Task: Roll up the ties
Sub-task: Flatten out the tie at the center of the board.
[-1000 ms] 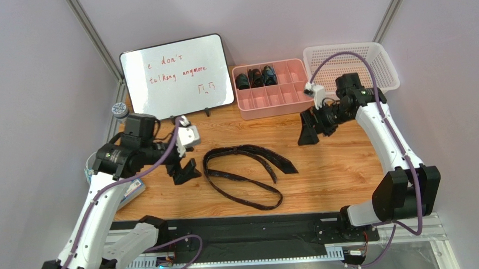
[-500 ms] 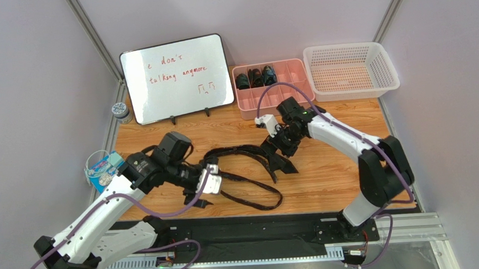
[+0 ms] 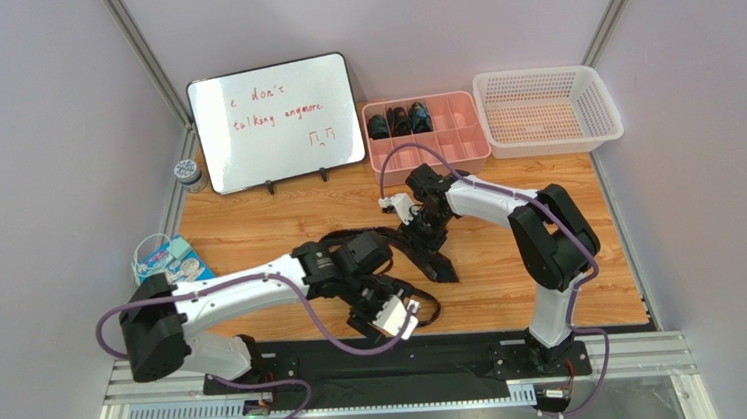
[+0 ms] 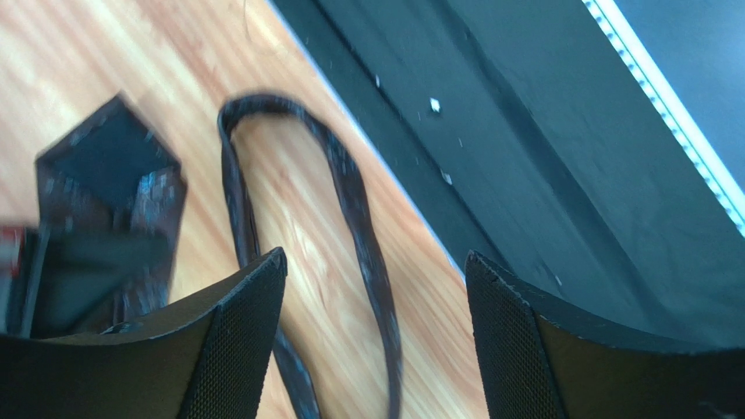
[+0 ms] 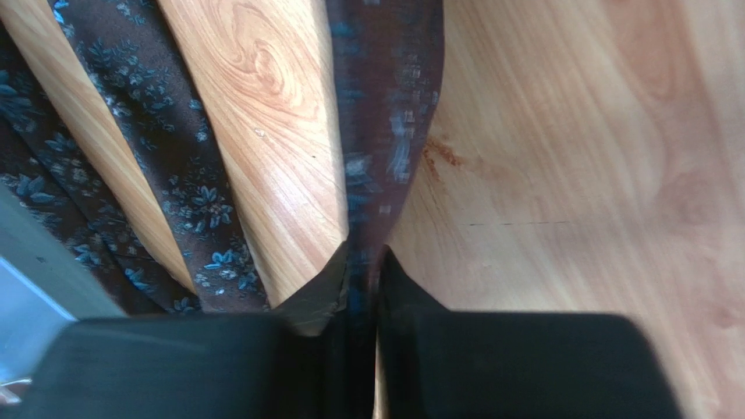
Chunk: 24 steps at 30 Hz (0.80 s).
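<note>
Tie (image 4: 357,196) is lying unrolled on the wooden table (image 3: 250,228), flopped in a loose loop toward the near edge, between the two arms. Right gripper (image 5: 363,262) has its fingers squeezed together on one strip of it, over by the wide end. In the wrist view the dark flowery fabric runs straight into the slit between them, and another strip lies flat just off to the side. Left gripper (image 4: 374,257) is spread wide above the narrow loop by the table's front edge. The loop shows in the gap between the two fingers, and the finger on the right of its wrist view doesn't touch it, but can't tell if the other one actually does. Three rolled ties (image 3: 398,121) sit in the back-left compartments of the pink tray (image 3: 462,149), well apart from all this.
</note>
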Motion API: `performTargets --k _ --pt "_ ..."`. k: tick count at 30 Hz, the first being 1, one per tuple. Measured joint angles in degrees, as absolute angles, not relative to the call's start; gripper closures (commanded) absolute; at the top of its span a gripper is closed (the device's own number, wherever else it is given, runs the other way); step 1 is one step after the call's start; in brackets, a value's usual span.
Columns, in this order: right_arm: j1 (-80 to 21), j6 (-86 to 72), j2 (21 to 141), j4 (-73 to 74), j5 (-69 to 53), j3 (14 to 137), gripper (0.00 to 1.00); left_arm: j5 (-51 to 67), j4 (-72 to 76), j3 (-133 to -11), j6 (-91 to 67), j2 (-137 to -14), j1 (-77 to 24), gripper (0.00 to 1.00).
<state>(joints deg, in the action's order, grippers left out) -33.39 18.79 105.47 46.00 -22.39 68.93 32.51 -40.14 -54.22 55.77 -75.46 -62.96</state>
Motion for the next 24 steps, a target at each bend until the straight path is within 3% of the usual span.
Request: performTargets --k 8,22,23,24 --pt "-30.9 17.8 106.1 47.9 -27.9 68.8 1.0 27.8 -32.7 -64.1 53.0 -95.3 -68.5 0.26" --pt "-22.0 17.2 106.1 52.9 -33.6 67.1 1.0 25.5 -34.0 -71.4 48.7 -107.4 -69.7 0.41" --pt "-21.3 17.2 106.1 53.3 -33.6 66.7 1.0 25.4 -34.3 -71.4 48.7 -107.4 -69.8 0.44" --pt "-20.7 17.2 106.0 53.6 -33.6 66.3 1.0 25.2 -34.6 -71.3 48.7 -107.4 -69.8 0.56"
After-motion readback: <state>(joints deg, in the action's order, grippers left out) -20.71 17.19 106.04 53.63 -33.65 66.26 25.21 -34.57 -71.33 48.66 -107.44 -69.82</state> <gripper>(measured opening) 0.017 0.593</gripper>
